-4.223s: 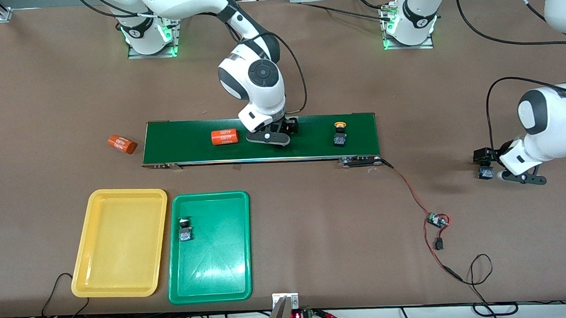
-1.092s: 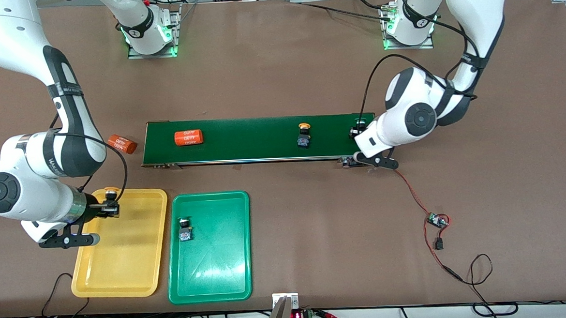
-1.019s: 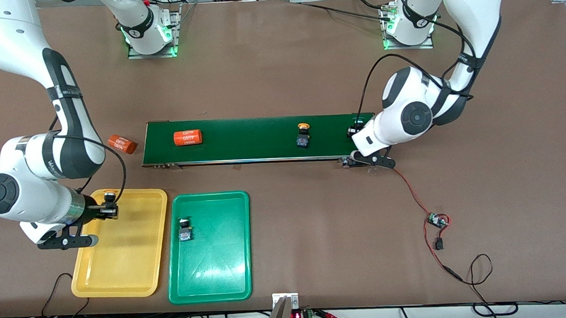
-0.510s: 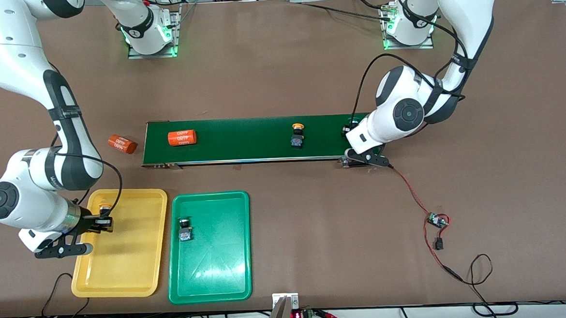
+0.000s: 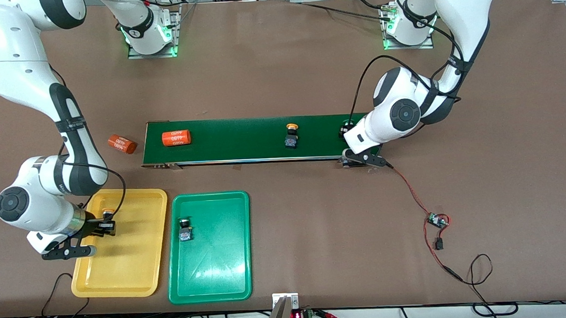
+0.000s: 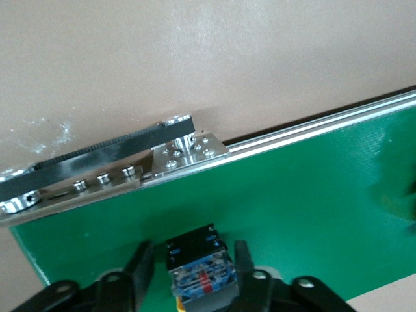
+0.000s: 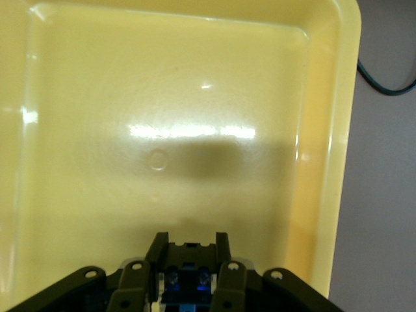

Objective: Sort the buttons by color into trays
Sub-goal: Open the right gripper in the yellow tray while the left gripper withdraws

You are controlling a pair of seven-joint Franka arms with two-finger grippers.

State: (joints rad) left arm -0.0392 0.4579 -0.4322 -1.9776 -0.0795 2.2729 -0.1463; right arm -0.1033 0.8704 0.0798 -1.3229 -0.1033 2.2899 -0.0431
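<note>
While the right claw (image 5: 103,225) hung over the yellow tray (image 5: 124,279), it was clamped on a yellow-capped button (image 5: 106,215), whose dark body (image 7: 187,273) showed pinched between the fingers in the right wrist view. The left claw (image 6: 193,260) sat at the left arm's end of the conveyor belt (image 5: 243,141), its fingers standing apart on either side of a green-capped button (image 5: 347,125) resting on the belt. Another yellow-capped button (image 5: 291,134) stood mid-belt, and a second green-capped button (image 5: 185,228) lay in the green tray (image 5: 212,288). One orange cylinder (image 5: 176,138) rode the belt; another (image 5: 122,143) lay on the surface (image 5: 283,71) just beside it.
</note>
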